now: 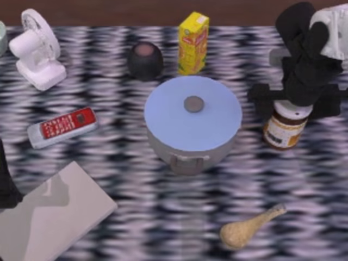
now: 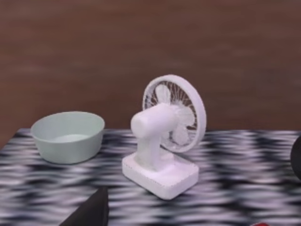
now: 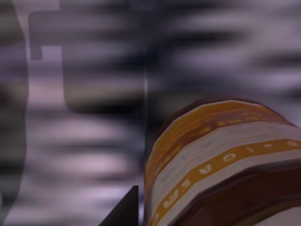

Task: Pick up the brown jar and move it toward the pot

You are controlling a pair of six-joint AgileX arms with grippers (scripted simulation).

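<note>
The brown jar [image 1: 283,130] has a white lid and an orange-yellow and white label. It stands at the table's right, just right of the pot [image 1: 163,149], a big grey pot with a pale blue lid and grey knob. My right gripper [image 1: 295,106] comes down from above and is shut on the brown jar at its lid. In the right wrist view the jar [image 3: 221,155] fills the near corner, with one dark finger [image 3: 124,209] against its side. I cannot tell whether the jar is off the table. My left arm [image 1: 5,185] is parked at the left edge, its gripper open.
A dark squat vessel [image 1: 145,60] and a yellow carton [image 1: 193,42] stand behind the pot. A white fan [image 1: 37,49], a red-and-white handset [image 1: 61,126] and a grey slab [image 1: 51,209] lie at left. A wooden scoop [image 1: 250,228] lies front right. A pale bowl [image 2: 68,136] sits beside the fan.
</note>
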